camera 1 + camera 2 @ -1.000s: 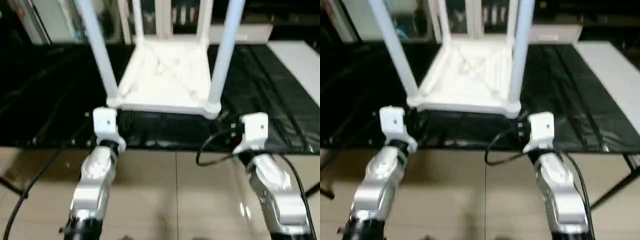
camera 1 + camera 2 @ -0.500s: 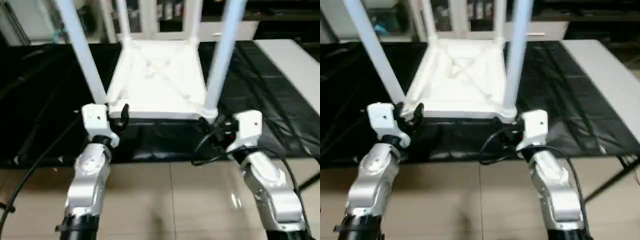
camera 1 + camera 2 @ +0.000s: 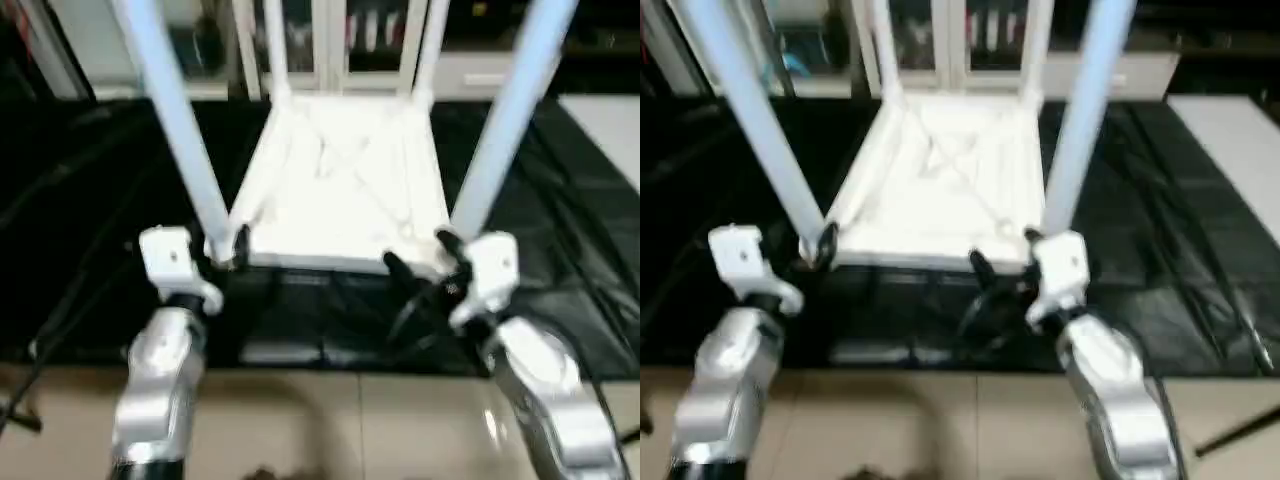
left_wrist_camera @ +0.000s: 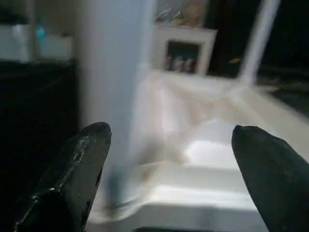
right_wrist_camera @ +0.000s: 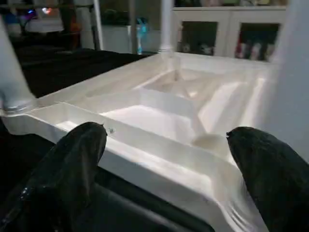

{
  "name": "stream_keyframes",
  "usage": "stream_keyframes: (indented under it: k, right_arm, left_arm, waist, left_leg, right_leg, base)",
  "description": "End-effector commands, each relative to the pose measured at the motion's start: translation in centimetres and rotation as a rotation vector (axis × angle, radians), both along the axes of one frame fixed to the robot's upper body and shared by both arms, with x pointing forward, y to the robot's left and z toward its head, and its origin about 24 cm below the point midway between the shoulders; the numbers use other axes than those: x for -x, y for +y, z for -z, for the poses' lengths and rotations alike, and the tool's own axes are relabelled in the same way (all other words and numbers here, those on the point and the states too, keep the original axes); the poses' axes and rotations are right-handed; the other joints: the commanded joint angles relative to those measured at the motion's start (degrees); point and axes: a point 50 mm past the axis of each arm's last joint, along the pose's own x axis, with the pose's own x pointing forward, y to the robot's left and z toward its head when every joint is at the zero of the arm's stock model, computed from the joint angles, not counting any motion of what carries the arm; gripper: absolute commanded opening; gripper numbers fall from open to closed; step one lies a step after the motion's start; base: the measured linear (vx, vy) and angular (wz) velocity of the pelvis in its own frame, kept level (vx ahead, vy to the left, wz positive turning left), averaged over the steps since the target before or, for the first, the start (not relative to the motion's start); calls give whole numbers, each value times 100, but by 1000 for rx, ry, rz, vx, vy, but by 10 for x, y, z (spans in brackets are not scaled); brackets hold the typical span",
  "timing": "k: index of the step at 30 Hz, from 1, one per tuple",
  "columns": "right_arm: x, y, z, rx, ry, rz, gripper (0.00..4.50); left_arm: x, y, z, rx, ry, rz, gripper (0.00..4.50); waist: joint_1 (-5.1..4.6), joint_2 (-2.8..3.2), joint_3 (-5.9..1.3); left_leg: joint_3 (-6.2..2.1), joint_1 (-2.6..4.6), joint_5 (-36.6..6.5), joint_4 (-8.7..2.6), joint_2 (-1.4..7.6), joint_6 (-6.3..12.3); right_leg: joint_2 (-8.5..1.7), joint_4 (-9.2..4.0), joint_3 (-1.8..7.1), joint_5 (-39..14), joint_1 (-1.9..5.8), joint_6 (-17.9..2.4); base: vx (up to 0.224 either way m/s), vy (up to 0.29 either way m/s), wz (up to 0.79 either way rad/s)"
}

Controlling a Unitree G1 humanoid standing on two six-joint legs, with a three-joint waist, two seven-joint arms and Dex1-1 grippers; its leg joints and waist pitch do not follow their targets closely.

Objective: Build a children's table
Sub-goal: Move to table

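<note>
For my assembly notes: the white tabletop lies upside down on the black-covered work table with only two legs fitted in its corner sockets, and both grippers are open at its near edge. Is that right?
Not quite: the tabletop has four legs standing in its corner sockets, not two, as the left eye view shows. The rest holds: it lies ribbed side up on the black-covered work table, with the left gripper and right gripper open at its near edge.

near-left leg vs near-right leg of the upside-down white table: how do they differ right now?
The near-left white tapered tube leg leans toward picture left as it rises; the near-right white tube leg leans toward picture right. The left gripper sits at the near-left leg's base, a finger on either side of it; the right gripper sits just inboard of the near-right leg's base, at the white ribbed square tabletop. Shared: both stand in corner sockets, and both grippers' jaws are open.
</note>
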Motion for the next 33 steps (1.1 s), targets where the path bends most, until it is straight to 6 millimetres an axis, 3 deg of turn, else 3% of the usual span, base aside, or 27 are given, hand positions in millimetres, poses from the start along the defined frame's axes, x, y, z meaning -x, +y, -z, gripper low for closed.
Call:
stream_keyframes:
  k: [1,2,3,4,5,6,7,8,12,16,19,21,23,24,27,32,33]
  right_arm:
    - [2,3,-10,-23,-42,-27,450]
    - [3,3,-11,-25,-46,-31,450]
    - [2,3,-11,-26,-49,-33,450]
    - [2,5,-13,-30,-56,-39,450]
    - [1,5,-14,-34,-59,-42,450]
    - [0,5,-15,-37,-66,-52,450]
    - [0,5,-16,-37,-67,-54,450]
    - [-1,6,-18,-43,-77,-64,450]
    - [-3,8,-22,-51,-80,-86,450]
    - [-1,12,-20,-42,-42,-142,450]
    - [2,17,-13,7,26,-211,450]
    - [1,18,-12,4,35,-218,450]
    - [1,20,-13,-1,33,-227,450]
    - [1,21,-13,-2,33,-231,450]
    - [0,24,-13,-9,37,-248,450]
    - [-3,29,-16,-19,38,-265,450]
    - [-3,29,-16,-19,38,-265,450]
  left_arm:
    - [4,5,-3,-6,-21,-6,446]
    - [3,6,-3,-3,-18,-1,446]
    - [1,7,-4,-8,-19,-2,446]
    - [-2,8,-5,-19,-20,-5,446]
    - [-5,8,-6,-18,-18,-8,446]
    - [-10,11,-7,-26,-13,-20,446]
    - [-11,11,-8,-28,-12,-24,446]
    - [-17,14,-9,-34,-8,-28,446]
    - [-27,15,-11,-52,6,-30,446]
    - [-35,13,-13,-62,14,-25,446]
    - [-52,18,-15,-71,40,-88,446]
    - [-61,23,-18,-75,50,-116,446]
    - [-68,26,-22,-80,45,-122,446]
    - [-71,27,-24,-78,44,-121,446]
    - [-79,29,-30,-67,42,-118,446]
    - [-90,31,-37,-29,44,-128,446]
    - [-90,31,-37,-29,44,-128,446]
  waist:
    - [75,-126,-314]
    - [26,-97,-269]
    - [14,-74,-258]
    - [-41,-65,-214]
    - [-57,-49,-163]
    - [-80,-65,-128]
    - [-80,-50,-146]
    - [-86,-44,-139]
    - [-87,-46,-186]
    - [-84,-45,-237]
    - [-54,-53,-248]
    - [-60,-69,-273]
    - [-30,-67,-303]
    - [-16,-25,-314]
    - [16,-24,-333]
    - [96,17,-329]
    - [101,4,-327]
  left_leg:
    - [50,114,83,-409,333,586]
    - [89,124,-528,-529,381,400]
    - [110,169,-856,-573,424,320]
    - [156,217,-1473,-656,469,167]
    - [190,267,-2038,-714,504,-47]
    - [203,275,-2312,-742,510,-167]
    - [203,328,-2626,-745,503,-388]
    - [194,350,-2767,-764,504,-496]
    - [182,264,-2455,-810,500,-495]
    - [197,221,-2063,-799,504,-371]
    - [236,265,-2012,-750,478,-330]
    - [235,176,-1611,-757,482,-265]
    - [266,198,-1289,-723,476,-139]
    - [268,209,-1245,-717,477,-132]
    - [278,207,-947,-709,498,-40]
    - [278,230,-1044,-726,521,-57]
    - [285,234,-1078,-727,525,-67]
  right_leg:
    - [-284,-547,36,1400,344,-966]
    - [-201,-595,-19,734,330,-1132]
    - [-175,-619,-29,381,289,-1223]
    - [-125,-682,-51,-319,236,-1347]
    - [-127,-741,-51,-1010,185,-1340]
    - [-127,-777,-55,-1375,171,-1277]
    - [-141,-816,-53,-1835,139,-1113]
    - [-143,-855,-47,-1918,106,-1006]
    - [-141,-818,-61,-1336,159,-907]
    - [-151,-810,-74,-933,183,-1010]
    - [-154,-835,-54,-1001,147,-1034]
    - [-179,-800,-66,-720,219,-1071]
    - [-165,-784,-70,-356,188,-1137]
    - [-167,-769,-72,-250,186,-1179]
    - [-146,-711,-94,501,205,-1383]
    - [-162,-687,-100,577,219,-1517]
    - [-158,-693,-98,559,216,-1518]
  base:
    - [-73,-26,-4]
    - [-73,-26,-4]
    - [-81,-7,0]
    - [-82,5,7]
    - [-82,5,7]
    - [-85,14,3]
    - [-96,20,2]
    - [-96,20,2]
    - [-49,19,-2]
    - [0,0,0]
    - [0,0,0]
    - [0,0,0]
    - [0,0,0]
    - [0,0,0]
    - [0,0,0]
    - [0,0,0]
    - [0,0,0]
